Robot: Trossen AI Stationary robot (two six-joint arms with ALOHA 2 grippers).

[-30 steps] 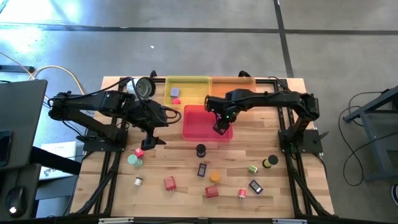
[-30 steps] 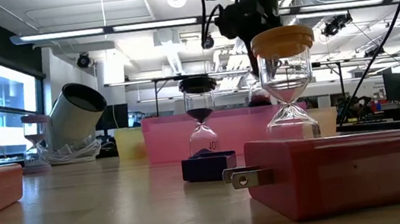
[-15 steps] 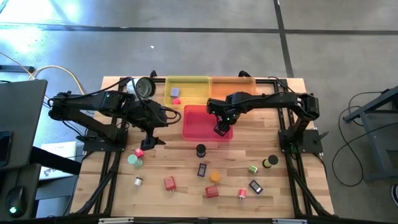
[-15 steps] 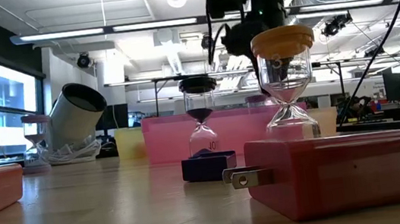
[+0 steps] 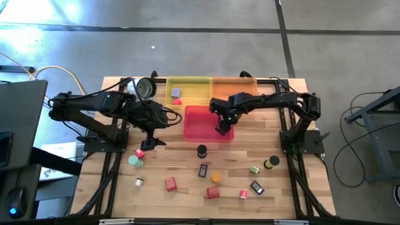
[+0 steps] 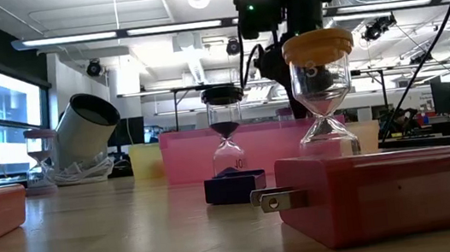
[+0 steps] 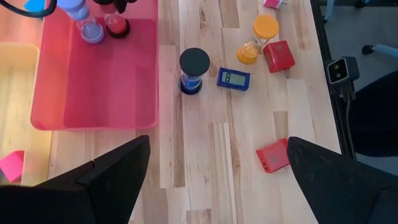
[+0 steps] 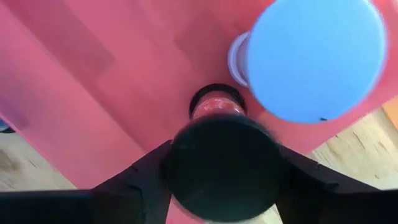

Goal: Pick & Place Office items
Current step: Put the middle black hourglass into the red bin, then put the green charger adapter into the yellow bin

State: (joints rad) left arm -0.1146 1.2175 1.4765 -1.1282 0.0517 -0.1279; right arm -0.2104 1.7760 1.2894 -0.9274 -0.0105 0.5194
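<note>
Over the translucent pink plastic tray [image 5: 195,122] hangs the right tool [image 5: 221,129], with a black-capped sand timer holding red sand [image 8: 221,165] between its 2 fingers. The timer's foot looks to be on the tray floor, just beside a blue-capped sand timer [image 8: 317,59] already standing in the tray. Compared with 1 second ago, the right arm has come down in the low view and shifted slightly over the tray, so this placing is probably finishing. I cannot tell whether the fingers are clamped on the black cap or have let go — the cap fills the gap between them.

The left tool [image 7: 217,142] waits beside the tray with its fingers spread wide, holding nothing. Its pose is unchanged.

About 10 more pieces lie on the wooden counter [image 5: 187,169] outside the tray, so much of the task remains. The nearest to the tray is a black-capped timer with blue sand [image 7: 194,65].

From counter height the tray wall hides its contents, and an orange-capped timer [image 6: 321,88] blocks part of the right arm.
</note>
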